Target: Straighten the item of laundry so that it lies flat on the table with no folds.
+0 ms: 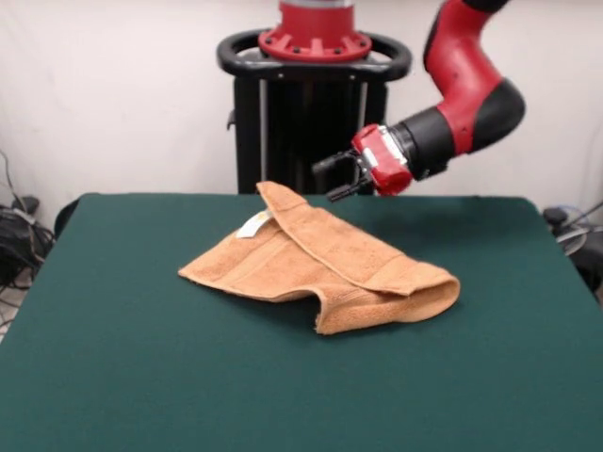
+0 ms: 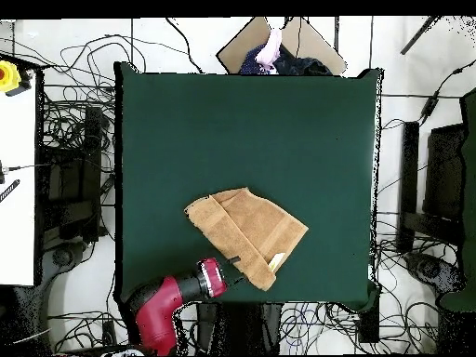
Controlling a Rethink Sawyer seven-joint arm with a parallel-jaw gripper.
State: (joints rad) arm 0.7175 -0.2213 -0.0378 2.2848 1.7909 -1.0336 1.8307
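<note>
The item of laundry (image 1: 320, 268) is an orange-tan towel lying near the middle of the green table (image 1: 113, 367). It is folded over itself: a long flap runs from its raised back corner down to a thick doubled fold at the right. Its white tag (image 1: 252, 224) shows near the back. My gripper (image 1: 333, 179) hovers just right of that raised corner, above the table. Its fingers stand apart, open, with nothing between them. From overhead, the towel (image 2: 246, 228) is an uneven wedge and the gripper (image 2: 233, 263) sits at its edge nearest the base, close to the tag (image 2: 275, 261).
Bare green table (image 2: 186, 130) surrounds the towel on all sides. A cardboard box with cloth in it shows beyond the far table edge in the overhead view. Cables (image 2: 70, 139) cover the floor around the table. A white surface (image 2: 17, 186) stands to the left.
</note>
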